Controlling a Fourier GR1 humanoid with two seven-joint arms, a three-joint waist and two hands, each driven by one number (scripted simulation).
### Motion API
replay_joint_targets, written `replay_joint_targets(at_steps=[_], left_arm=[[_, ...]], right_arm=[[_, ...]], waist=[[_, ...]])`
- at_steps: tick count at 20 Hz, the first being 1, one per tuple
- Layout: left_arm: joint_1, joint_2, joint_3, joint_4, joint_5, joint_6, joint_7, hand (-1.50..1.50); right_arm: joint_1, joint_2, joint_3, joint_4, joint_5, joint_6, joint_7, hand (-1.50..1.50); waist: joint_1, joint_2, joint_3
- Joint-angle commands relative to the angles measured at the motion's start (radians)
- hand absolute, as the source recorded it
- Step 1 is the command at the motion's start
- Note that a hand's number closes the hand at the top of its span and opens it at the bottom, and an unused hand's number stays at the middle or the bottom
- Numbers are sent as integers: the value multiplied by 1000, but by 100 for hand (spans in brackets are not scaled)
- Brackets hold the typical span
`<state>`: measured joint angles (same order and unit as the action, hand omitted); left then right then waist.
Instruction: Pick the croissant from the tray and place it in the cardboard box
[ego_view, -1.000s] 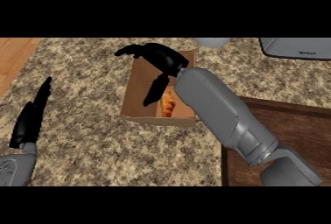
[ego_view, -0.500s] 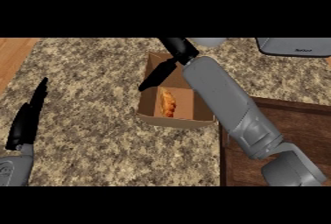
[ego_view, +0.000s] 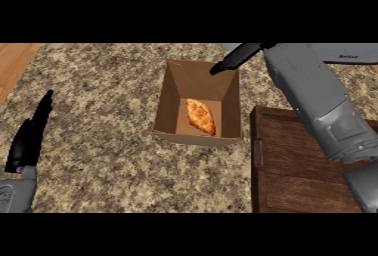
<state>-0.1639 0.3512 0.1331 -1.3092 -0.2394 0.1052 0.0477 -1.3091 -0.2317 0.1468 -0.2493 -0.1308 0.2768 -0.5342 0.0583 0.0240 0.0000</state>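
Lying inside the cardboard box (ego_view: 198, 105), croissant (ego_view: 200, 116) delivered, hence right hand (ego_view: 235, 58) straight-fingered and empty over the far rim, left hand (ego_view: 29, 135) open, resting at left.

Golden croissant (ego_view: 201, 116) lying flat inside open cardboard box (ego_view: 171, 107), beside tray (ego_view: 295, 170).

Right hand (ego_view: 238, 58): fingers straight and together, holding nothing, pointing down-left near the counter's far edge. Its grey forearm runs from the lower right corner of the view up toward the top, wrist extended. Left hand (ego_view: 29, 135): open, fingers straight and pointing up, resting at the counter's left edge; grey wrist shows at the lower left corner.
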Motion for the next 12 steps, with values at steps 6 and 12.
replay_joint_targets(at_steps=[6,12], left_arm=[[9,16,17,27,9,-20,-52,0],[-21,4,1,-5,5,-21,-9,0]], right_arm=[[20,-238,-18,99,29,194,-112,-150],[66,-341,35,104,98,274,-216,-150]], waist=[[14,11,1],[37,23,4]])
